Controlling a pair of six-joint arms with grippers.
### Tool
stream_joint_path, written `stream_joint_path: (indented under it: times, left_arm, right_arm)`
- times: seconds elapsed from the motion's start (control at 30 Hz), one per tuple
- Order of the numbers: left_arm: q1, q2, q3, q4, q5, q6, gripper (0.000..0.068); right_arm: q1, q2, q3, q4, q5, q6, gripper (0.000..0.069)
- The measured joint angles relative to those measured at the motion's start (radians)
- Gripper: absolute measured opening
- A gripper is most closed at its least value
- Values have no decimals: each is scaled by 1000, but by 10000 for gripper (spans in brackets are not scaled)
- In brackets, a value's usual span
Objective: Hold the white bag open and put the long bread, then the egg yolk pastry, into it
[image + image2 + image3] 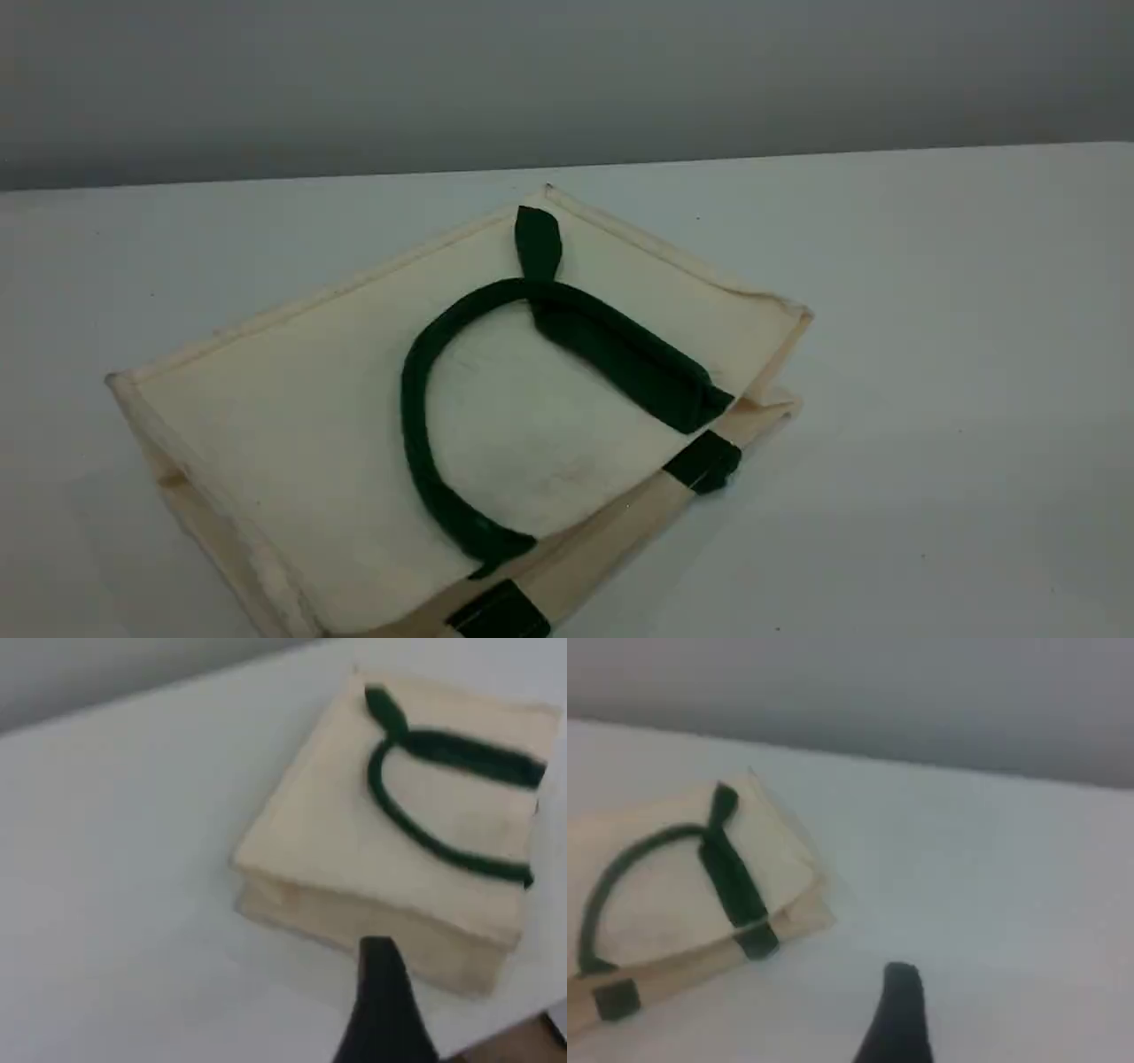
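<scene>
1. Left gripper (383,1014): jaws closed, holding nothing, near the bag's side.
2. White bag (292,425) lies collapsed flat on the table (930,354) (green handle (415,416) flopped across its top).
3. Right gripper (899,1014): jaws closed, holding nothing, right of the bag.

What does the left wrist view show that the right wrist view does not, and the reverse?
Only left wrist: the left end effector and the white bag's folded side wall. Only right wrist: the right end effector and green patches on the bag's lower layer. Both: the flat bag, its green handle, the table.
</scene>
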Motion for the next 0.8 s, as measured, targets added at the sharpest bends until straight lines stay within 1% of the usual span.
stream_joint_path:
  times: [0.2, 0.33, 0.4, 0.53, 0.63, 0.8]
  left_arm:
    - [0, 1, 128, 1, -15, 0, 443]
    - [0, 1, 190, 1, -61, -3, 443]
    - [0, 1, 211, 1, -84, -3, 443]
    - [0, 1, 241, 6, -115, -4, 443]
    - [0, 1, 271, 32, -132, -7, 443]
    - [0, 1, 274, 90, -140, -80, 443]
  right_arm:
    - [0, 1, 162, -3, -78, -1, 568]
    - [0, 1, 224, -4, -116, -1, 568]
    - [0, 1, 235, -3, -137, -1, 568]
    - [0, 1, 235, -3, -140, -1, 568]
    - [0, 1, 235, -3, -140, 1, 568]
    - [0, -11, 235, -1, -139, 5, 568]
